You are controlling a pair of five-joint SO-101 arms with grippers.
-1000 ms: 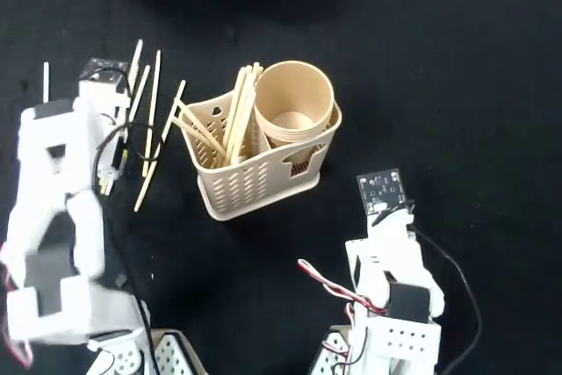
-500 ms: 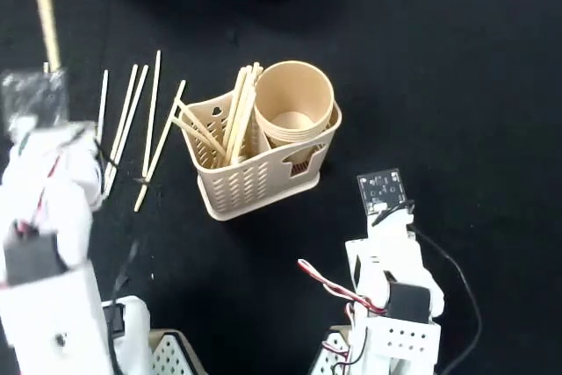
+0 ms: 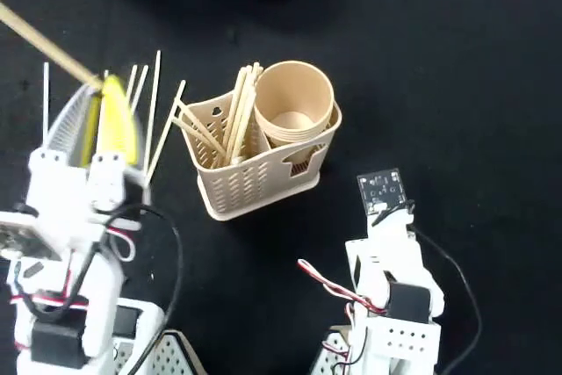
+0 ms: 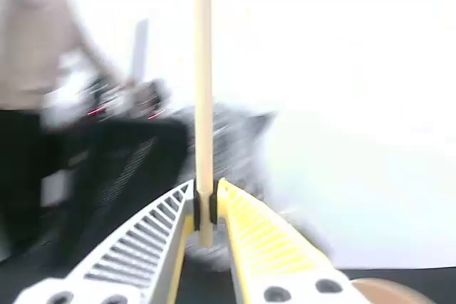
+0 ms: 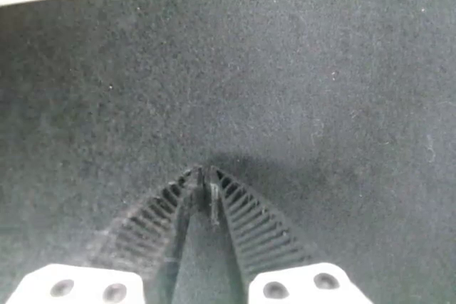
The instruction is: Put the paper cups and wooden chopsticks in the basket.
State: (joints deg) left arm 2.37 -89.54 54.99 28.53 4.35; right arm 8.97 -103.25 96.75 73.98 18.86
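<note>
The basket (image 3: 255, 183) holds paper cups (image 3: 294, 98) in its right compartment and chopsticks (image 3: 235, 120) in its left. The left gripper (image 4: 204, 197) pinches a single chopstick (image 4: 203, 69); the right gripper (image 5: 206, 183) is pressed together.

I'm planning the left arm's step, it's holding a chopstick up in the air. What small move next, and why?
Probably swing the left gripper toward the basket, above the chopsticks already in it: the held chopstick is clamped, lifted and off to the basket's side.
</note>
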